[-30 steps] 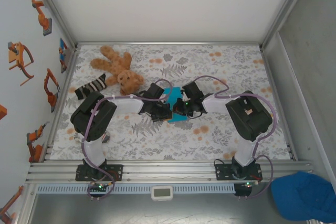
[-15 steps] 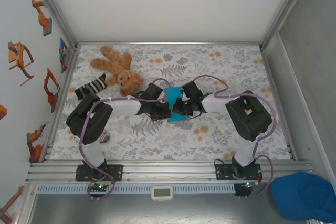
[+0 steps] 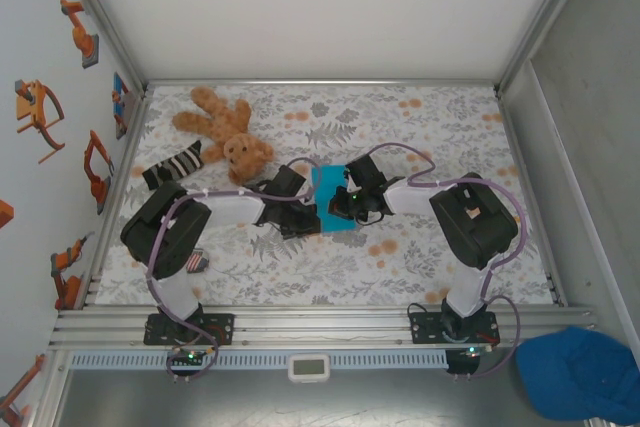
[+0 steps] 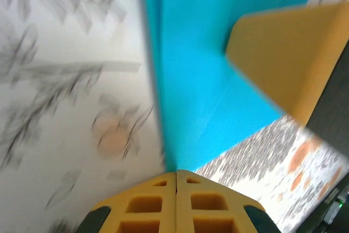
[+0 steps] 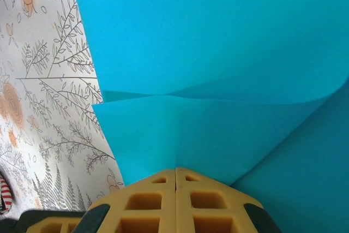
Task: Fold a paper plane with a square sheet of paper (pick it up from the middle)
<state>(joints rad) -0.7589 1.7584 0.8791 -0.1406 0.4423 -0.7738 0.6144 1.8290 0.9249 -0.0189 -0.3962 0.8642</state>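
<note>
My left hand (image 4: 175, 174) is pinched shut on a corner of the blue sheet of paper (image 4: 218, 53). That pic is blurred, so creases are hard to read. My right hand (image 5: 175, 168) is shut too, tips against the sheet; can't tell if a layer is caught. From above, the sheet sits mid tabletop (image 3: 420, 247) btwn both hands, edges partly hidden by my wrists. Vs. a sec ago it looks wider & flatter, and my left elbow has swung outward. Teddy bear (image 3: 225, 132) lies far left.
</note>
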